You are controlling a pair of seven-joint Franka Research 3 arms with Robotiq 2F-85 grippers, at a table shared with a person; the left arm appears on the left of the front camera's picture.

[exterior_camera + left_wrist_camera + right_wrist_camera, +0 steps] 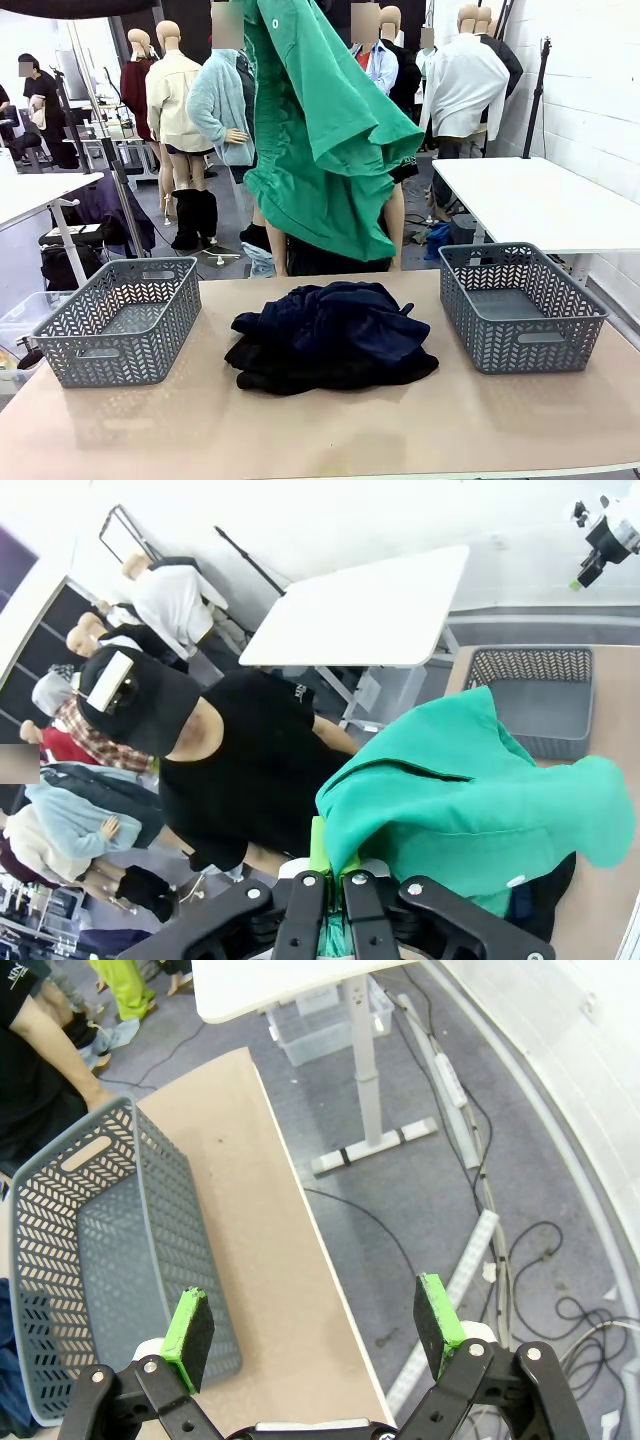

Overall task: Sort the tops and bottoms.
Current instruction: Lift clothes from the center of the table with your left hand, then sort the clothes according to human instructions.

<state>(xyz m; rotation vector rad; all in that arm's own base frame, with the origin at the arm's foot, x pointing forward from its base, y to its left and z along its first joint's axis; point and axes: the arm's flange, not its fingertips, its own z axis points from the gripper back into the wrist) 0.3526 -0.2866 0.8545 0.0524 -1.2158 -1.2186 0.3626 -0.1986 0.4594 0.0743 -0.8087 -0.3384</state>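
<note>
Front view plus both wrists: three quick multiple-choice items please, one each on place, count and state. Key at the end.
1. Where are the green shorts relative to the table?
A. Folded at its near edge
B. Spread flat on it
C. Hanging in the air, off its surface

2. How many grey baskets stand on the table?
A. One
B. Two
C. Three

3. What state is the right tool in?
A. Open, nothing between its pads
B. Shut on the green shorts
C. Shut on a basket rim

Key:
1 C: the shorts dangle from the shut left tool, well above the tabletop.
2 B: one basket sits at each end of the table.
3 A: the right wrist view shows the green pads wide apart, with floor and table edge between them.
</note>
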